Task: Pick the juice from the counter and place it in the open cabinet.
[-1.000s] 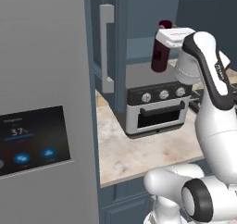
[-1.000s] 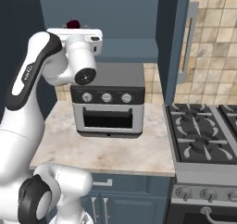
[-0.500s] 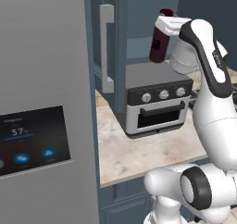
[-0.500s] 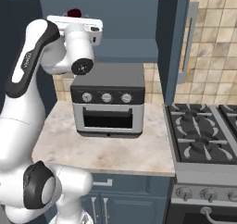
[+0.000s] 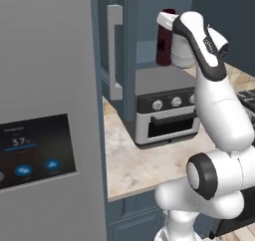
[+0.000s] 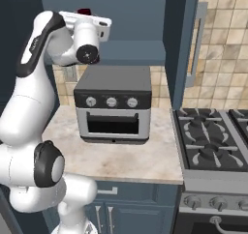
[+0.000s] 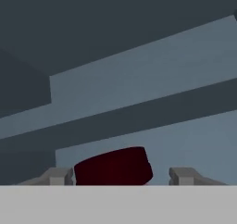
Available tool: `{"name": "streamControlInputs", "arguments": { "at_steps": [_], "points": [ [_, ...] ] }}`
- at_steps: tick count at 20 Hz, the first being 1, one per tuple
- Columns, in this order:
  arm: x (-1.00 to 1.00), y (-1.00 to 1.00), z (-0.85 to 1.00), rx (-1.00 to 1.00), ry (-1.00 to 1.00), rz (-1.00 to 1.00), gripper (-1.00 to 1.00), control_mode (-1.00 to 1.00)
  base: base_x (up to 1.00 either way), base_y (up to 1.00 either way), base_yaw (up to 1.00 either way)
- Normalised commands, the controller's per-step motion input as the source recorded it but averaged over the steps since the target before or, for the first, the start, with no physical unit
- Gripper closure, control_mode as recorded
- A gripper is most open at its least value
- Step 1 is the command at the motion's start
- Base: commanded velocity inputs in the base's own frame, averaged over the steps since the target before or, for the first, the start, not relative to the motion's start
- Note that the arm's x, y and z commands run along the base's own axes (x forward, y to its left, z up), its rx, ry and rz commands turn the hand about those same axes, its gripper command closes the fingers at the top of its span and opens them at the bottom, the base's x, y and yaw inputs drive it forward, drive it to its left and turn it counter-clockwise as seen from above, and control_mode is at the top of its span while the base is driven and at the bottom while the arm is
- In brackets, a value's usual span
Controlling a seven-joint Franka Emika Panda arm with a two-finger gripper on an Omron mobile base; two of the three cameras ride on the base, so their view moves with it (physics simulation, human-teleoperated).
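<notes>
Raised high above the toaster oven (image 5: 167,108), gripper (image 5: 167,22) clamped on the juice (image 5: 165,38), the maroon bottle hanging upright against the open cabinet's (image 5: 149,16) slate-blue interior. Bottle's foot level with the cabinet's lower front edge, well clear of the oven's dark top; whether already inside the opening or just in front of it, hard to tell. From the right base camera, just the dark-red cap (image 6: 84,11) poking up behind the white hand (image 6: 92,27), with the blue shelf (image 6: 133,52) behind and to the right. Along the hand camera, bottle (image 7: 113,166) pinched between two grey fingertips (image 7: 58,176), facing blue cabinet panels. Cabinet door (image 5: 115,51) swung open to the left, long pale bar handle (image 5: 115,52) upright, beside the grey fridge (image 5: 47,115) with its lit display. Marbled counter (image 6: 131,153) under the oven, gas stove (image 6: 213,148) to the right, tiled wall (image 6: 223,49) beyond.
</notes>
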Motion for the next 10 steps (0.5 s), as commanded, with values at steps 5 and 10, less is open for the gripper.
{"name": "streamControlInputs", "arguments": {
  "at_steps": [5, 10],
  "points": [
    [0.34, 0.02, 0.19, 0.01, 0.04, -0.05, 1.00, -1.00, 0.00, 0.00, 0.00],
    [0.11, 0.00, 0.03, 0.00, 0.00, -0.01, 1.00, -1.00, 0.00, 0.00, 0.00]
  ]
}}
